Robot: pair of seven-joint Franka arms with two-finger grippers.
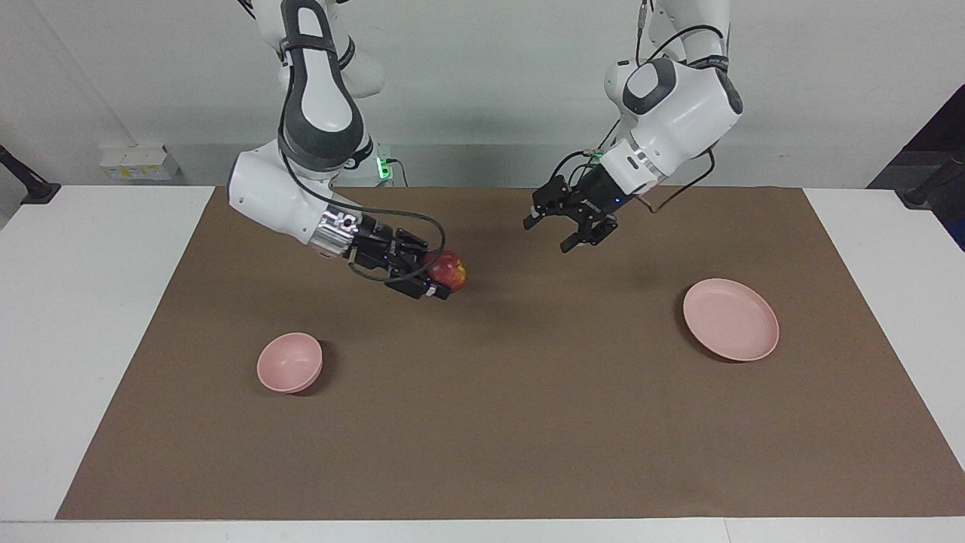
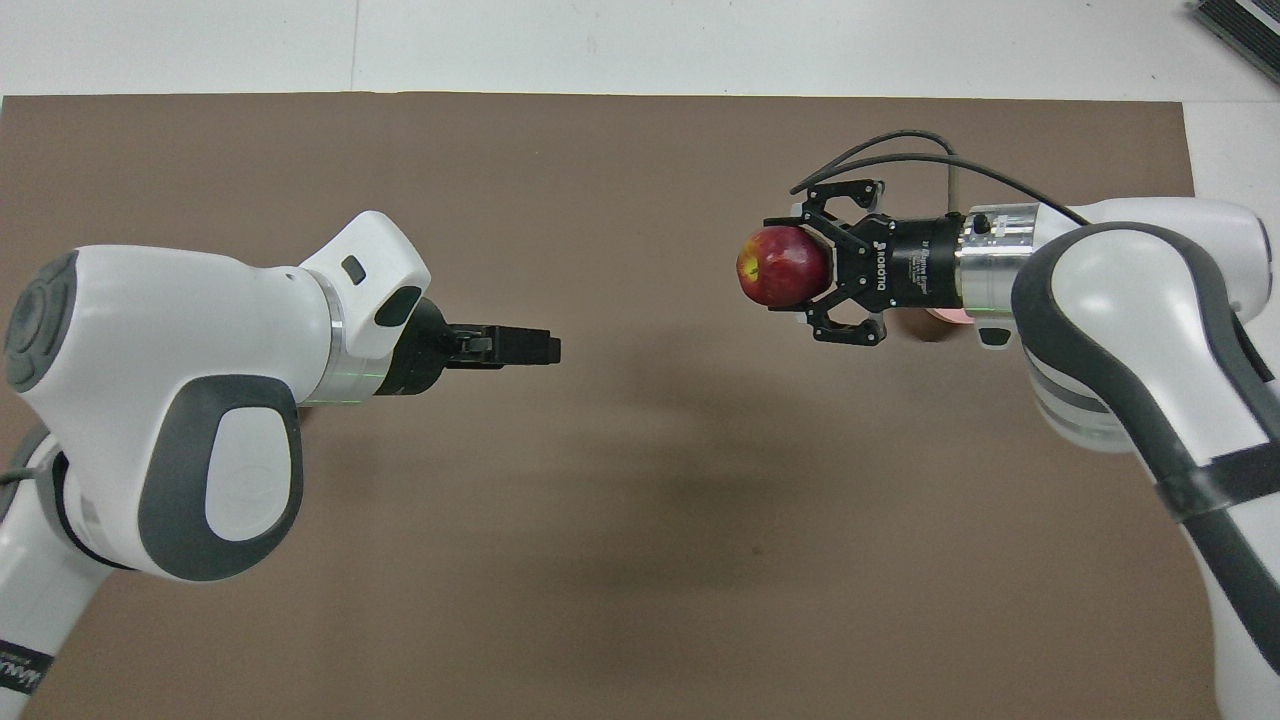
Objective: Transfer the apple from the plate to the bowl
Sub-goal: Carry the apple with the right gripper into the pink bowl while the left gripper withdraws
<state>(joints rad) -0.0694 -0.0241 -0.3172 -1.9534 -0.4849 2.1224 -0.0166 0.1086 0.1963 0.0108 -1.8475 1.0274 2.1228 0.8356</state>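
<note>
The apple (image 1: 448, 270) is clamped in the right gripper (image 1: 441, 280), fingers pressed against its sides, and is carried in the air over the brown mat (image 1: 482, 422) — between the two dishes, toward the bowl's end. The left gripper (image 1: 567, 228) is held over the mat nearer the plate, fingers spread apart, nothing between them. The bowl (image 1: 289, 363) is seen toward the right arm's end of the table, the plate (image 1: 730, 319) toward the left arm's end — well apart.
</note>
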